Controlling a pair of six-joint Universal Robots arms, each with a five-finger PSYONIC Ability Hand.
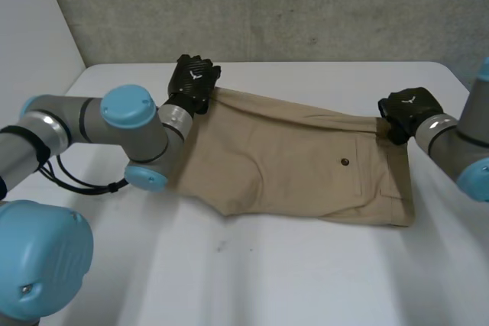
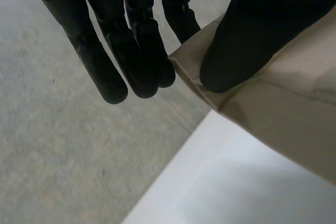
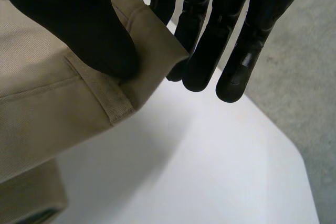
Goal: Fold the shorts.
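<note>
Tan cotton shorts [image 1: 290, 162] with far edge lifted off white table [image 1: 306, 280], long axis side to side, waistband rightward, black left hand [image 1: 192, 82] pinching far hem corner, black right hand [image 1: 405, 108] pinching far waistband corner

This looks to me like a robot lab or test cell, not a home. I work at a plain white table [image 1: 306, 280] over which I hold the shorts [image 1: 290, 162]. Behind the table rises a raw grey concrete wall [image 1: 306, 5], and beside its left end stands a white panel [image 1: 30, 28]. My grey, blue-capped arms [image 1: 99, 120] reach over the table.
</note>
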